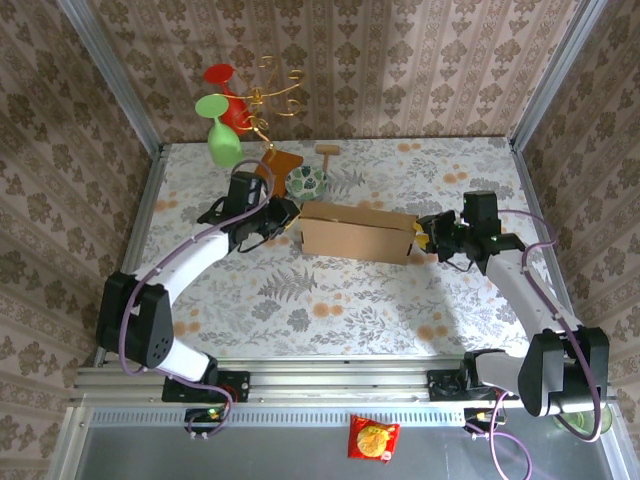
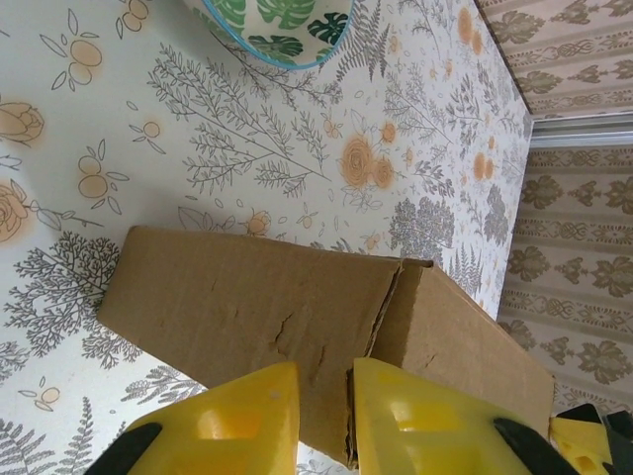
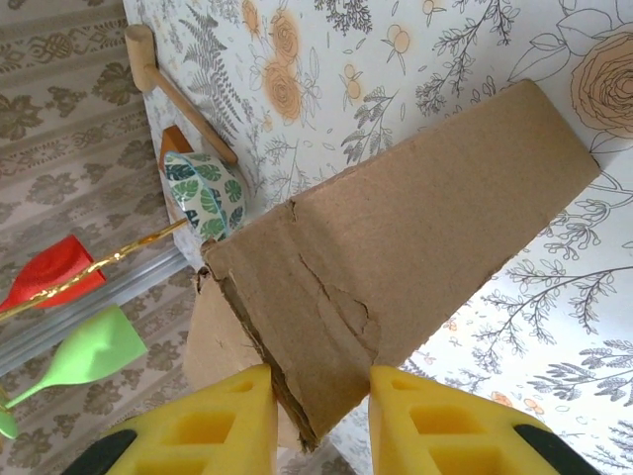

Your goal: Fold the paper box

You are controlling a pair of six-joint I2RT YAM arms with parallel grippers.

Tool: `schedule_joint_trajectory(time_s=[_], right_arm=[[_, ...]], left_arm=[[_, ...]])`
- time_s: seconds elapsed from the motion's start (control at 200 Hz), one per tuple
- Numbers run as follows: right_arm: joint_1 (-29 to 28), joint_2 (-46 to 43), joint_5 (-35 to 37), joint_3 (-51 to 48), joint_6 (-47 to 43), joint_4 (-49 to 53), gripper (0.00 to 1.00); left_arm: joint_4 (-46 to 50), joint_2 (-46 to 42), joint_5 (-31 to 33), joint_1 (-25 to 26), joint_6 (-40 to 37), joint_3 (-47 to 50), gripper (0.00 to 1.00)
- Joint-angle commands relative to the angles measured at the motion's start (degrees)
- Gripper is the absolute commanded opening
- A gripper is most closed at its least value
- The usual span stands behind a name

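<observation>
The paper box (image 1: pixel 355 232) is a tan cardboard piece standing long and low across the middle of the table, partly folded up. My left gripper (image 1: pixel 290 215) is at its left end. In the left wrist view the yellow fingers (image 2: pixel 324 396) sit close together on a creased corner edge of the box (image 2: pixel 247 297). My right gripper (image 1: pixel 425 238) is at the right end. In the right wrist view its fingers (image 3: pixel 321 396) press both sides of the torn end wall of the box (image 3: pixel 415 247).
Just behind the box's left end sits a leaf-patterned bowl (image 1: pixel 306 181), with a small wooden mallet (image 1: pixel 327 153) further back. A gold wire stand (image 1: pixel 270 95) with red and green glasses and a reddish wooden board (image 1: pixel 282 165) stand at the back left. A red snack packet (image 1: pixel 373 438) lies below the near rail.
</observation>
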State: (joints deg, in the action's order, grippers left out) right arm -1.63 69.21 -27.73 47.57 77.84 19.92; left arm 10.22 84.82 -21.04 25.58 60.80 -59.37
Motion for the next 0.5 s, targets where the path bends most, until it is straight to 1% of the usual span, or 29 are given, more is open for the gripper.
schedule_joint_trajectory(time_s=[0.0, 0.11, 0.195, 0.35, 0.495], right_arm=[[0.2, 1.7, 1.0, 1.5, -7.8, 13.5, 0.29], [-0.2, 1.1, 1.7, 3.4, -14.7, 18.5, 0.29], [-0.8, 0.0, 1.7, 3.0, -19.3, 20.1, 0.3], [-2.6, -4.4, 1.6, -0.9, -25.2, 21.0, 0.32], [-4.8, -8.6, 4.0, -5.3, -28.7, 23.2, 0.34]], left_arm=[[3.2, -2.5, -0.7, 2.0, -2.4, 2.0, 0.21], [3.6, -6.5, 1.6, 3.1, -3.7, 4.4, 0.21], [2.3, -9.8, 3.1, 4.2, -4.6, 7.8, 0.21], [-1.3, -16.0, 6.1, 6.4, -4.4, 16.0, 0.24], [-4.2, -18.7, 6.8, 7.3, -3.8, 21.5, 0.26]])
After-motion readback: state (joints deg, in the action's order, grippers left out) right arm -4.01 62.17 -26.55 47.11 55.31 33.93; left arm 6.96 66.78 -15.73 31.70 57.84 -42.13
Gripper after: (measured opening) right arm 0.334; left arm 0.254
